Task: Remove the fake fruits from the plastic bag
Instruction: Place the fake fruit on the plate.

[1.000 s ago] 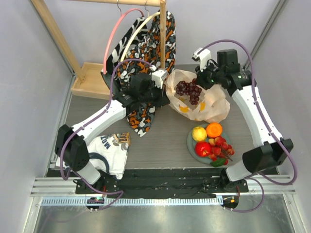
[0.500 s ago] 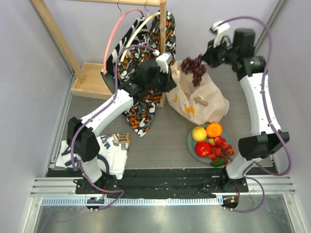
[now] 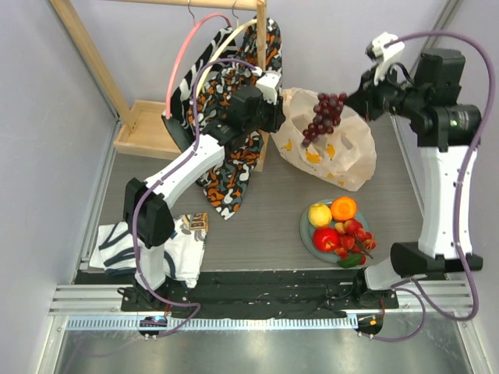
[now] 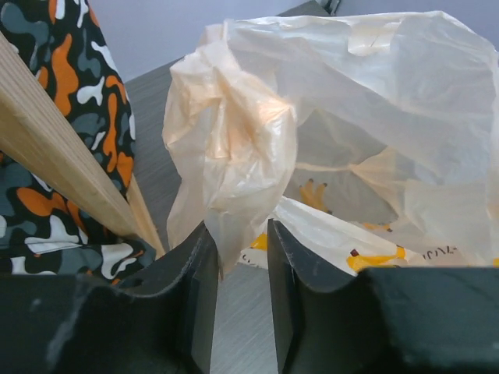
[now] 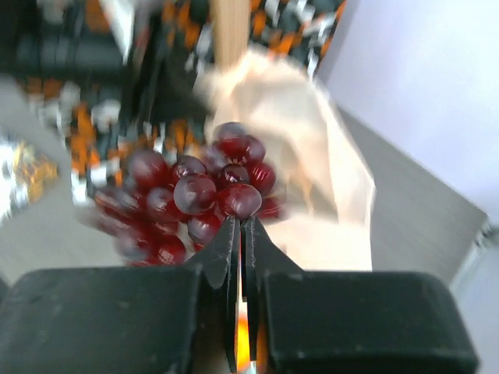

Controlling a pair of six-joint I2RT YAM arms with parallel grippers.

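Glossy dark purple grapes point(image 3: 326, 115) hang right of centre near the top, above the crinkly translucent plastic bag point(image 3: 347, 160). Their stem is pinched out of sight in the nearly closed jaws of the right gripper point(image 5: 240, 234) (its wrist view is blurred). The left gripper point(image 4: 242, 253) stands narrowly parted around a bunched twist of bag; the other smooth fruits point(image 3: 337, 226) sit on the round plate point(image 3: 304, 234), lower right.

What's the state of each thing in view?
Grapes: lifted above bag, hanging from right gripper.
Right gripper: shut on grapes.
Left gripper: open, bag fold between jaws.
Bag: crumpled, held up by left gripper.
Plate: holds several fruits.
Cloth: hanging.
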